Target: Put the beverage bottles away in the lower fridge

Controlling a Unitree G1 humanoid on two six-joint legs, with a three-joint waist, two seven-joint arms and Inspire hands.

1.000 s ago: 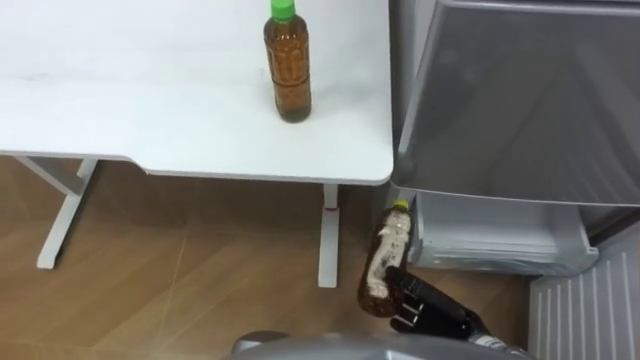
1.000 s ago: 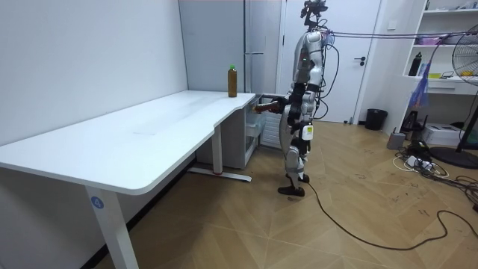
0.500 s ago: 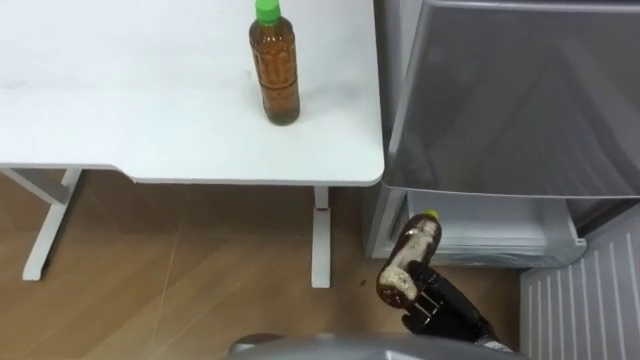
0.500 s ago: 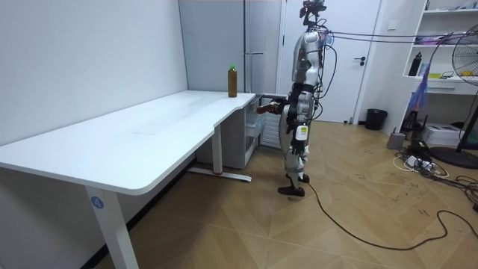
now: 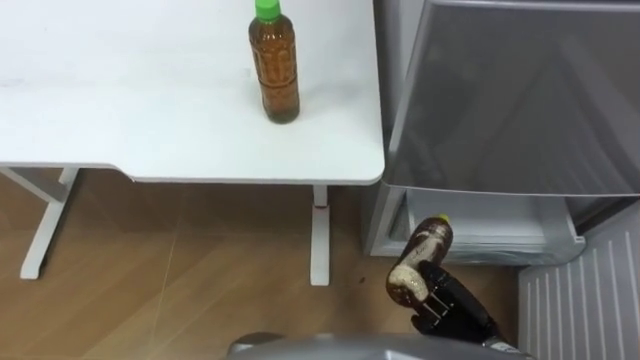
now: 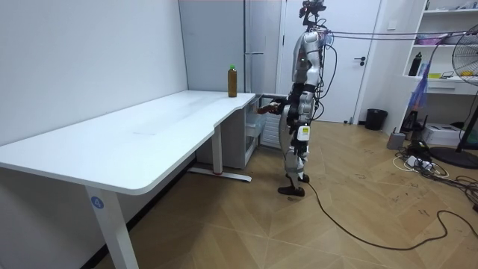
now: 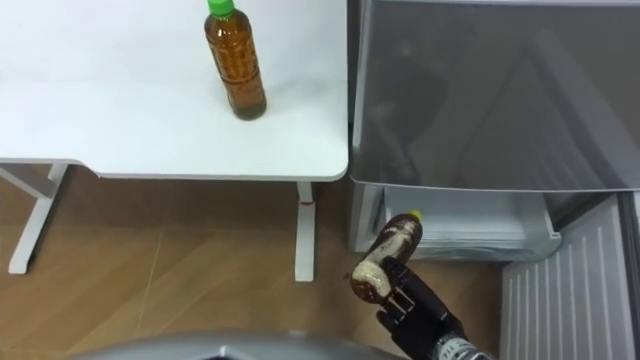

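My right hand [image 5: 446,306] comes in from the lower right, shut on a brown drink bottle [image 5: 419,257] with a yellow cap. The bottle lies tilted, cap pointing at the open lower fridge drawer [image 5: 492,230], just in front of its rim. A second brown bottle [image 5: 274,62] with a green cap stands upright on the white table [image 5: 140,120], near its right end. The right eye view has the same held bottle [image 7: 387,256] and hand [image 7: 417,312]. In the room view I stand at the table's far end, facing the fridge, arm stretched forward with the bottle [image 6: 264,108].
The fridge's grey upper front [image 5: 520,90] overhangs the lower drawer. A white ribbed door panel [image 5: 578,300] stands open at the lower right. The table's leg [image 5: 320,235] stands just left of the fridge, with wooden floor [image 5: 150,290] beneath.
My right hand has carried the bottle to the right and a little down, toward the lower drawer, and tipped it flatter. The view shifted slightly right at first.
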